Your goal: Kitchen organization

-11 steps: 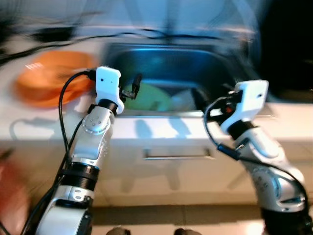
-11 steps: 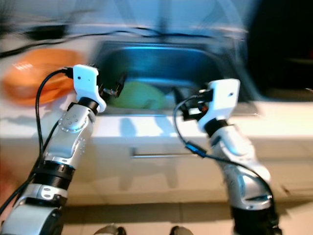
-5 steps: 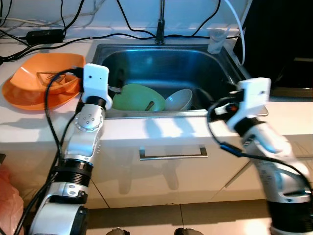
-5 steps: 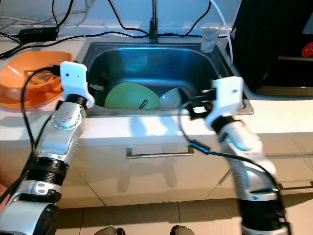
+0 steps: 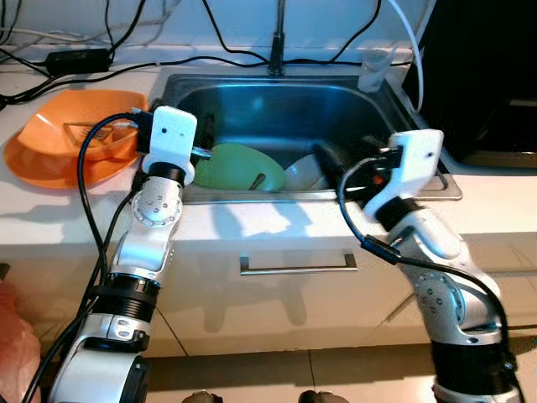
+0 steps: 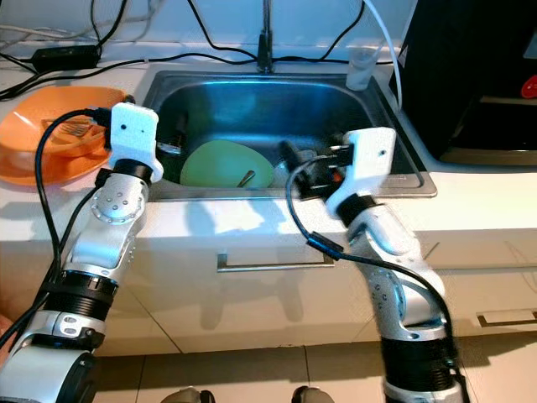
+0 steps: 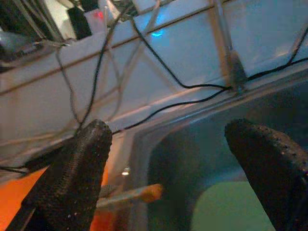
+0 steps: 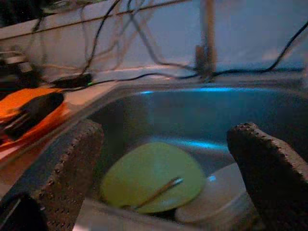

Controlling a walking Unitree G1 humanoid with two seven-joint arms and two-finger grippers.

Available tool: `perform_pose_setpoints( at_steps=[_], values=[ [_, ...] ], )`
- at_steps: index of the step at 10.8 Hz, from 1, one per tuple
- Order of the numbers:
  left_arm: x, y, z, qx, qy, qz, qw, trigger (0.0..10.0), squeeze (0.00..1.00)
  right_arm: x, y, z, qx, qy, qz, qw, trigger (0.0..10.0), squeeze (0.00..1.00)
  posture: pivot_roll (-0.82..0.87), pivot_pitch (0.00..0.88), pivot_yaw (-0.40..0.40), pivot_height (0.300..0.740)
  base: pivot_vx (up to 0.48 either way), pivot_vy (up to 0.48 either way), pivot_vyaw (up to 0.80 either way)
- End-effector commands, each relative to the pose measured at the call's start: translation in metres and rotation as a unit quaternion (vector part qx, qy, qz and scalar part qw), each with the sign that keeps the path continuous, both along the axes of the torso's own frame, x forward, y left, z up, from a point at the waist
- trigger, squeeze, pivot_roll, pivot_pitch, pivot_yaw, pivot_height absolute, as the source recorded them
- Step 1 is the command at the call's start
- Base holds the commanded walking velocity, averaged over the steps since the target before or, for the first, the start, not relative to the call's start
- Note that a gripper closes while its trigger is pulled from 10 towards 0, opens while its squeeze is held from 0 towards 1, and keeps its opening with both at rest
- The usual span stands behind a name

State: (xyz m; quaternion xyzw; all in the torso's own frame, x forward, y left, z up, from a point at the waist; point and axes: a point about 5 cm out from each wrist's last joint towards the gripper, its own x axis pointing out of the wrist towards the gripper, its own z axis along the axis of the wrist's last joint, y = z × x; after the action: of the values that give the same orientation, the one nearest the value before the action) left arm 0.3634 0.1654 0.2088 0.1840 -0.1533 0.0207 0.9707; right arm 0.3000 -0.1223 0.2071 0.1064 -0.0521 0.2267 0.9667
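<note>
A steel sink (image 5: 289,105) holds a green plate (image 5: 235,166) with a thin utensil (image 5: 257,180) lying on it, and a white bowl (image 5: 304,175) beside it to the right. My left gripper (image 5: 205,141) is open at the sink's front left corner, above the green plate's edge. Its fingers (image 7: 72,178) stand wide apart with nothing between them. My right gripper (image 5: 330,159) is open too, over the sink's front right, just above the white bowl. In the right wrist view the green plate (image 8: 154,175) and bowl (image 8: 219,197) lie between the spread fingers (image 8: 67,168).
An orange tray (image 5: 59,143) sits on the white counter left of the sink. A faucet (image 5: 275,50), black cables and a clear cup (image 5: 370,71) line the back rim. A black appliance (image 5: 487,75) stands at the right. A drawer handle (image 5: 298,264) is below the counter's edge.
The blurred picture has settled. My right gripper has moved left and forward over the sink rim, toward the white bowl. The left gripper has also shifted and turned a little.
</note>
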Motion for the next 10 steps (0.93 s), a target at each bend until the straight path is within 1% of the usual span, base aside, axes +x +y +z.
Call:
perform_pose_setpoints(
  at_steps=[1, 2, 3, 4, 6, 7, 8, 10],
  values=[
    [-0.002, 0.005, 0.001, 0.009, -0.007, 0.017, 1.000, 10.0, 0.00, -0.003, 0.005, 0.006, 0.002, -0.009, 0.025, 1.000, 10.0, 0.56, -0.09, 0.091, -0.018, 0.740, 0.000, 0.000, 0.00],
    [-0.002, 0.008, 0.001, 0.004, -0.005, 0.021, 1.000, 10.0, 0.00, -0.005, 0.008, 0.006, -0.008, -0.015, 0.037, 0.999, 10.0, 0.56, -0.09, 0.093, -0.023, 0.740, 0.000, 0.000, 0.80],
    [-0.002, 0.008, 0.002, 0.004, -0.007, 0.024, 1.000, 10.0, 0.00, -0.004, 0.009, 0.006, -0.006, -0.012, 0.037, 0.999, 10.0, 0.56, -0.09, 0.093, -0.026, 0.740, 0.000, 0.000, 0.80],
    [-0.002, 0.008, 0.003, 0.004, -0.009, 0.026, 1.000, 10.0, 0.00, -0.003, 0.009, 0.007, -0.002, -0.010, 0.034, 0.999, 10.0, 0.55, -0.08, 0.094, -0.026, 0.740, 0.000, 0.000, 0.00],
    [-0.002, 0.010, 0.006, 0.017, -0.015, 0.029, 0.999, 10.0, 0.00, -0.001, 0.007, 0.008, 0.000, -0.010, 0.022, 1.000, 10.0, 0.42, -0.08, 0.095, -0.026, 0.740, 0.000, 0.000, 0.00],
    [0.000, 0.013, 0.008, 0.024, -0.016, 0.030, 0.999, 10.0, 0.00, -0.001, 0.007, 0.009, 0.001, -0.011, 0.020, 1.000, 10.0, 0.42, -0.08, 0.099, -0.024, 0.740, 0.000, 0.000, 0.00],
    [0.005, 0.017, 0.007, 0.022, -0.006, 0.036, 0.999, 10.0, 0.00, -0.001, 0.008, 0.010, 0.002, -0.012, 0.019, 1.000, 10.0, 0.41, -0.09, 0.100, -0.022, 0.740, 0.000, 0.000, 0.00],
    [0.007, 0.018, 0.012, 0.033, -0.011, 0.029, 0.999, 10.0, 0.00, -0.002, 0.009, 0.011, 0.002, -0.014, 0.019, 1.000, 10.0, 0.40, -0.09, 0.103, -0.020, 0.740, 0.000, 0.000, 0.00]
  ],
)
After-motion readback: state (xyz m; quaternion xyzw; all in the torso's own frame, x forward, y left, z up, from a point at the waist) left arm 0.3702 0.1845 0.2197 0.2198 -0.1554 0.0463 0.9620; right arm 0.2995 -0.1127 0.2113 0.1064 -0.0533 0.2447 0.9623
